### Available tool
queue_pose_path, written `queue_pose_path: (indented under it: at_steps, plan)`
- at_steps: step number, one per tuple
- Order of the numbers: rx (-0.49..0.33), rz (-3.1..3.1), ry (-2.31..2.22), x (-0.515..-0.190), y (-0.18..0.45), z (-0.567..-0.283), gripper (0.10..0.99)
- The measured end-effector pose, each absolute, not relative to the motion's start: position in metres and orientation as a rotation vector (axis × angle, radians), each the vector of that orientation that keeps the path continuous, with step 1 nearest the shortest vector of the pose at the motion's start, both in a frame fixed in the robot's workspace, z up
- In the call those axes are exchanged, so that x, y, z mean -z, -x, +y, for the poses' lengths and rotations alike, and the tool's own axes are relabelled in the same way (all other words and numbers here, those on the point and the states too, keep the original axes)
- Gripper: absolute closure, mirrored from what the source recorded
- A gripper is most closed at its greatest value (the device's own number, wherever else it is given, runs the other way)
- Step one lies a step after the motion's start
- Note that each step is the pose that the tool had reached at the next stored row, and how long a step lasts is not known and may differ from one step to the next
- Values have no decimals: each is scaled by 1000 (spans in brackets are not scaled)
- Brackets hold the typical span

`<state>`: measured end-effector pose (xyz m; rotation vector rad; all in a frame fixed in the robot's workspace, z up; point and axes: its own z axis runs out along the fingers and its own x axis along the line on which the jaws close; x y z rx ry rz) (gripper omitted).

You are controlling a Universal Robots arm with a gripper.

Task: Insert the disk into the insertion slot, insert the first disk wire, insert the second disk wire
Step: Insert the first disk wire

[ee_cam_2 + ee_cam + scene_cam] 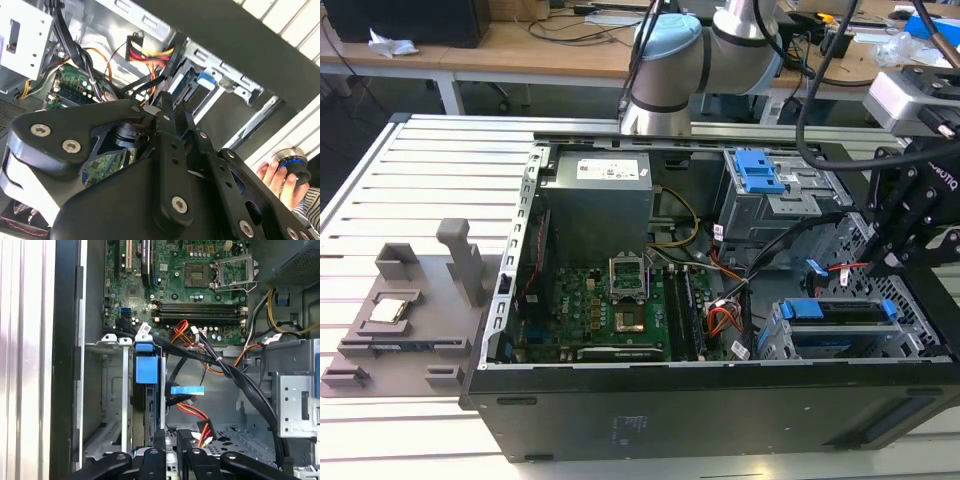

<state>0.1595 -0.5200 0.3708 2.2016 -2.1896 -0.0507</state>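
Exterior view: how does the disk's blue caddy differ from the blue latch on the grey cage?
The blue latch is a broad plate atop the grey cage; the disk's blue caddy is a narrow frame sunk into the silver perforated cage. The latch sits farther from the camera than the caddy. Both are bright blue plastic.

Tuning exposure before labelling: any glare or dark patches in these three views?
Exterior view: the slatted table reads pale and bright, the computer case interior is darker, and the disk sits dim in its cage. First wrist view: the table strip washes out white, while the motherboard is evenly lit. Second wrist view: the gripper is a dark mass against blown-out table slats.
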Motion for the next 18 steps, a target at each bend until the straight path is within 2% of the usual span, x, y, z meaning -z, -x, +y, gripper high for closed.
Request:
queue_pose_path:
  at_steps: [18]
  plan:
    - [20, -2110, -2252, -364, -179, -500, 847]
